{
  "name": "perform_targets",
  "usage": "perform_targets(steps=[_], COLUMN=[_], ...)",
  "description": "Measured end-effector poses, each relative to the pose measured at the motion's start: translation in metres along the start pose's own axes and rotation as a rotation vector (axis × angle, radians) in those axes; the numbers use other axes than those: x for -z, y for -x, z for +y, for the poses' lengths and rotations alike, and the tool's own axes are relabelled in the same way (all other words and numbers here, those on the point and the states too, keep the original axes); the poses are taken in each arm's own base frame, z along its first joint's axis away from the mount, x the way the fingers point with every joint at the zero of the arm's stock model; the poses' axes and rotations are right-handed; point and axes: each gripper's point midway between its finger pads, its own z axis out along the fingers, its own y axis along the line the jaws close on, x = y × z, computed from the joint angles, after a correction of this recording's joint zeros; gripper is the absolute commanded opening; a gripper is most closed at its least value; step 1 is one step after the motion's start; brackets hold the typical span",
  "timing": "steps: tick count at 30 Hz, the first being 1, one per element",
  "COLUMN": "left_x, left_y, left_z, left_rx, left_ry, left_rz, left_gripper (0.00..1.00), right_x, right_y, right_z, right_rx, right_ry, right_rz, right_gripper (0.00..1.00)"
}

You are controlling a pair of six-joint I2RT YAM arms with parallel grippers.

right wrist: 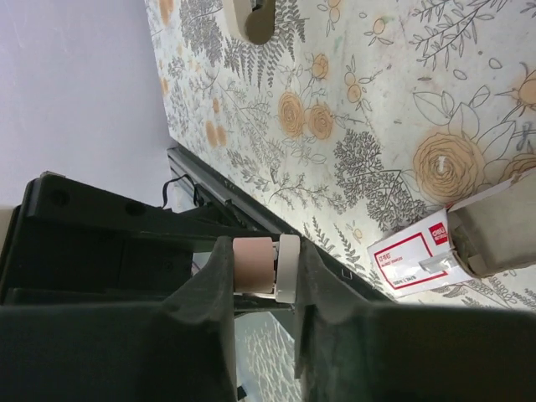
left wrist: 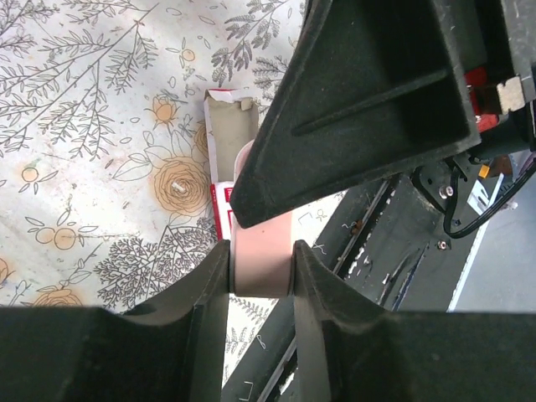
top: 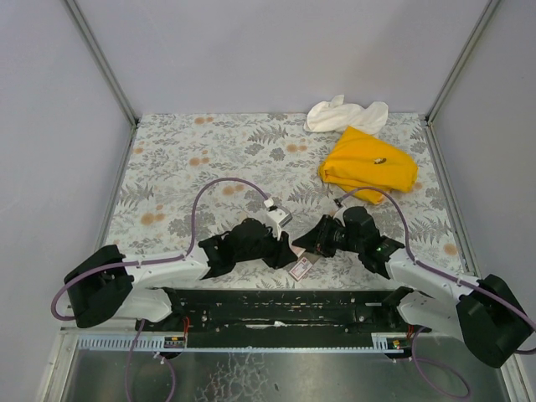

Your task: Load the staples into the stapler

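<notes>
- Tabletop [top: 209,151]: both arms meet near its front edge.
- Left hand [left wrist: 260,255] and right hand [right wrist: 265,255]: each pinched narrow on the pink stapler [left wrist: 261,280].
- Staples [top: 301,269]: boxed on the tabletop, just beside the hands.
- Step, I'd say: opening the stapler. Next needs one hand steadying it while the other pulls.

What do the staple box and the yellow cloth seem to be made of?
Staple box: probably thin cardboard, with a printed red-and-white label and a matte tan inner piece. Yellow cloth: soft matte fabric, lying crumpled in folds.
</notes>
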Motion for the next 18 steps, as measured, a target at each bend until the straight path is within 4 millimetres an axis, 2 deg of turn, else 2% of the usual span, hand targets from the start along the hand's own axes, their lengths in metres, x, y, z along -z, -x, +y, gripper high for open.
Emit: perform_targets(steps=[4, 5, 8, 9, 10, 18], left_x=[0.0, 0.0, 0.0, 0.0, 0.0, 0.0], left_y=[0.0, 0.0, 0.001, 0.001, 0.001, 0.001], left_z=[0.0, 0.0, -0.002, -0.002, -0.002, 0.003], left_rx=[0.006, 0.005, 0.003, 0.003, 0.003, 0.005], left_ry=[0.004, 0.003, 0.0, 0.0, 0.0, 0.025], left_rz=[0.0, -0.002, -0.007, -0.007, -0.006, -0.008], left_gripper=[0.0, 0.0, 0.0, 0.0, 0.0, 0.0], right_x=[0.002, 0.003, 0.005, 0.005, 0.005, 0.012], right_y=[0.0, 0.0, -0.001, -0.001, -0.001, 0.005], right_z=[0.0, 0.001, 0.001, 0.001, 0.002, 0.008], right_rx=[0.004, 0.005, 0.007, 0.008, 0.007, 0.064], right_ry=[-0.002, -0.002, -0.003, -0.004, -0.001, -0.009], right_rz=[-0.002, -0.004, -0.007, -0.005, -0.004, -0.044], right_gripper=[0.0, 0.06, 0.76, 0.89, 0.98, 0.99])
